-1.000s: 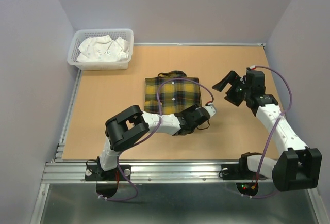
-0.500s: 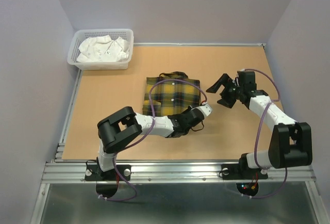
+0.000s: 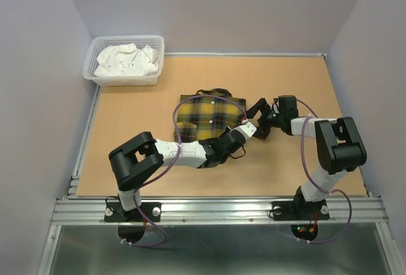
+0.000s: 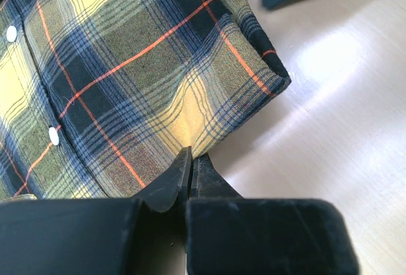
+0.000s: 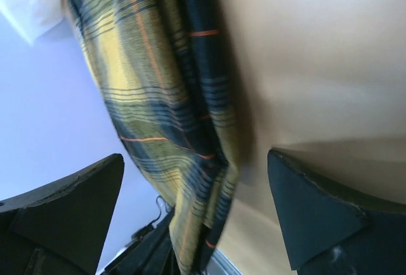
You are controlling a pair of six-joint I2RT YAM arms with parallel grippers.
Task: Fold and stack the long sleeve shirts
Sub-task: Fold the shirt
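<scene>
Pinching the near hem of the folded yellow plaid shirt [image 3: 206, 115], the left gripper [image 4: 190, 161] has just clenched shut on the fabric. The right gripper [image 3: 259, 118] has swung in from the right and now sits just beside the shirt's right edge, jaws spread wide, holding nothing. A two-handed fold or lift looks likely next. Counted: one plaid shirt mid-table [image 3: 139, 116], one white basket [image 3: 158, 45] far left holding white cloth [image 3: 124, 61], and two grippers.
</scene>
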